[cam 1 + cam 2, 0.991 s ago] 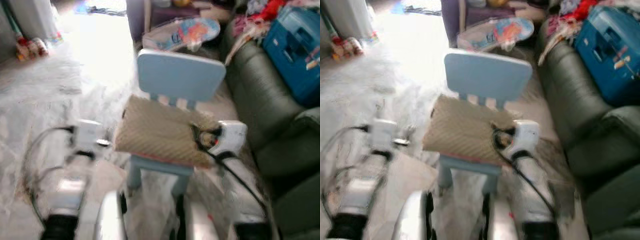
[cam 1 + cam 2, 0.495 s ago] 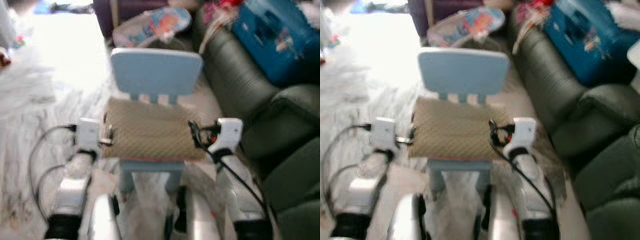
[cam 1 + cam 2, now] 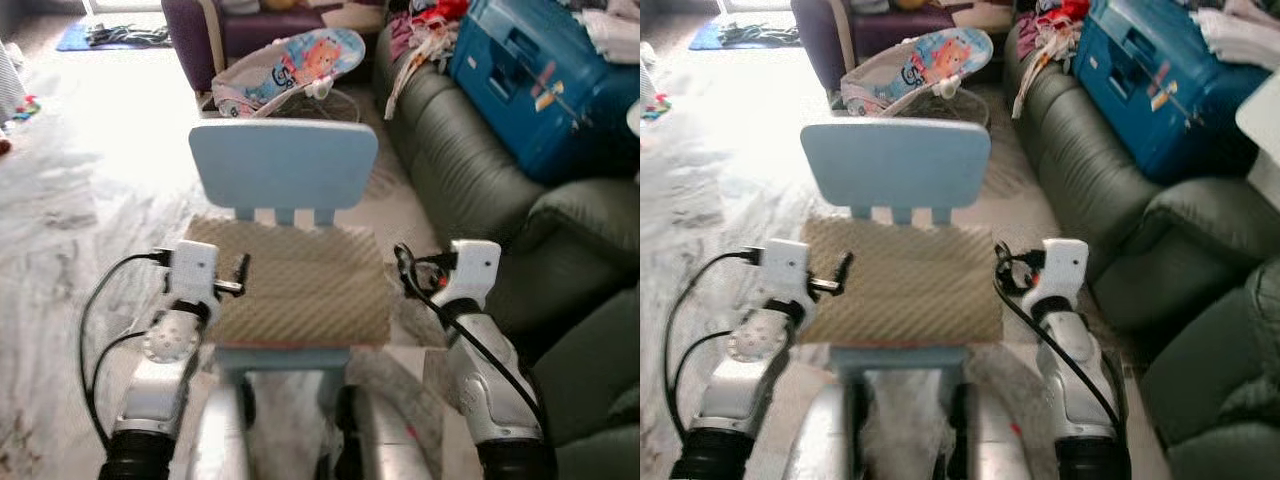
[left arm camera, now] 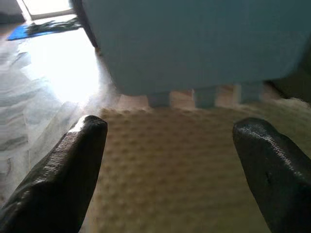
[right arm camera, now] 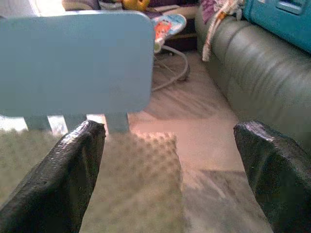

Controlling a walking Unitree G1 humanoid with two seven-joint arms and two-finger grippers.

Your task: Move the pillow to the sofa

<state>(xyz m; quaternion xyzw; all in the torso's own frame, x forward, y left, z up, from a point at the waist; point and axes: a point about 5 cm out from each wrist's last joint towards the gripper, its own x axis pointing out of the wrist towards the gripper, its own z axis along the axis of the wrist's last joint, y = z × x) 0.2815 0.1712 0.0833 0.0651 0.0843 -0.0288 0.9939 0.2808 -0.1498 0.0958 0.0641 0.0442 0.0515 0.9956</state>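
**Pillow on the small chair, both grippers spread beside it**

The beige, bumpy-textured pillow lay flat on the seat of a small light-blue chair, covering the seat and reaching the 3 slats under the backrest. The dark green sofa stood just to the robot's right of the chair, with a blue case resting on its cushions. A baby bouncer sat on the pale marble floor beyond the chair.

The left gripper was at the pillow's left edge, its 2 black fingers spread wide over the textured surface without closing on it. The right gripper was at the pillow's right edge, its fingers also wide apart, with the pillow's corner and the bare floor between them.
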